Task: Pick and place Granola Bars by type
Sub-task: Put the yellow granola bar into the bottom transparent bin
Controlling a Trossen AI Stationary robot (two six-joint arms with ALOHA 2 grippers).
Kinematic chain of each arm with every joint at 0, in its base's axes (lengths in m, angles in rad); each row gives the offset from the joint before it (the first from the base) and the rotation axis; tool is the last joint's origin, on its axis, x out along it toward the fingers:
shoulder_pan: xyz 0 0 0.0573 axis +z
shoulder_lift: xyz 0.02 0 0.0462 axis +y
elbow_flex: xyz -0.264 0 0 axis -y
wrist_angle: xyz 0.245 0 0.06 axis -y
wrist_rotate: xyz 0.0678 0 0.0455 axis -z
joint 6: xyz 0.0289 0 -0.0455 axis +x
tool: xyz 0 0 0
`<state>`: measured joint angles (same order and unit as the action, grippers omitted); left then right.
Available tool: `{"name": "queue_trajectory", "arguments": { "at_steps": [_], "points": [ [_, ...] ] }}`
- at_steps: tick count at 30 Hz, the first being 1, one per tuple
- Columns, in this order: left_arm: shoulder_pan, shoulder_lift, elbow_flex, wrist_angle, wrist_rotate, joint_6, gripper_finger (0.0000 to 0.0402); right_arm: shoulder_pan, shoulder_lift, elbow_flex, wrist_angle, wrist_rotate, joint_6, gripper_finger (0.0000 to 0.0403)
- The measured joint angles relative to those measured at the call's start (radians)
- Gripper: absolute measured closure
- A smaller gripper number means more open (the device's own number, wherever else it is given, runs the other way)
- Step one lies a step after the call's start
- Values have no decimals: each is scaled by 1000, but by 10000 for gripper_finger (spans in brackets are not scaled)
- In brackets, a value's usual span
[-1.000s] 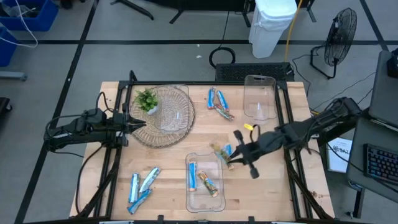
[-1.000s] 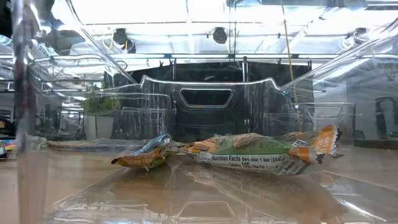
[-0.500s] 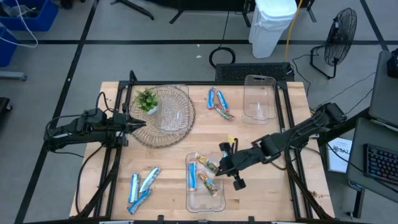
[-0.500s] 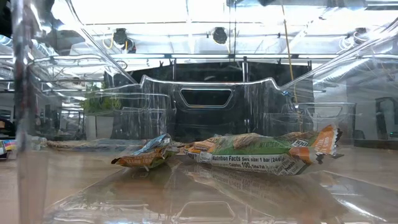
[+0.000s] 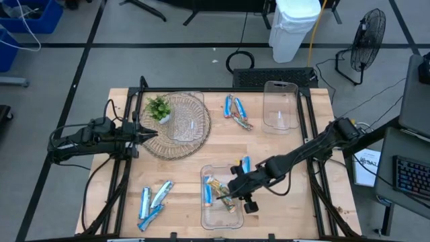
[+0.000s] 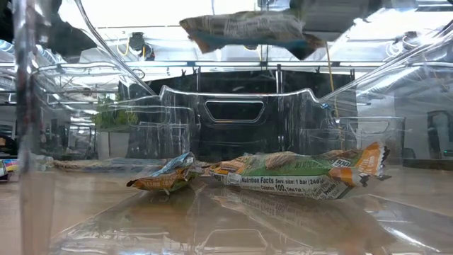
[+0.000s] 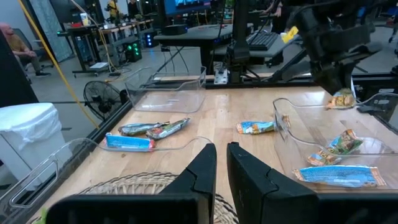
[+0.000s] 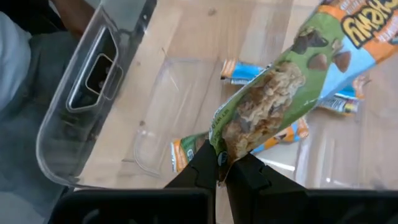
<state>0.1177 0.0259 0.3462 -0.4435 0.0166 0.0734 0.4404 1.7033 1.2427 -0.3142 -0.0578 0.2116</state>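
Observation:
My right gripper is shut on a green-and-tan granola bar and hovers over the near clear bin. In the low view this bar hangs high above the bin floor. On that floor lie a green-and-orange bar and a smaller bar. Loose bars rest flat on the table: blue ones near the left edge, a mixed group toward the far side, and one blue bar beside the bin. My left gripper is slightly open and waits over the wicker basket. My right gripper pinches the green-and-tan bar between its two fingers by one end of the wrapper. The fingers reach in from the table's right, slanting down. The bar is lifted clear above the bin and lies roughly level, stretching away from the fingers.
A second clear bin stands at the far right of the table. The wicker basket holds a small green plant. Black frame rails run along both table sides. Bare wood shows between the basket and the near bin.
My right gripper has moved from the table's middle right toward the near edge and left, carrying the bar from beside the near bin to above it. The bar now shows at the top of the low view, where it was absent before.

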Motion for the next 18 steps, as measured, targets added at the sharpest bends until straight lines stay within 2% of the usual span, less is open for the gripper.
{"name": "queue_trajectory", "arguments": {
  "at_steps": [18],
  "points": [
    [0,0,0,0,0,0,355,0,1,0,-5,3,5,394]
  ]
}}
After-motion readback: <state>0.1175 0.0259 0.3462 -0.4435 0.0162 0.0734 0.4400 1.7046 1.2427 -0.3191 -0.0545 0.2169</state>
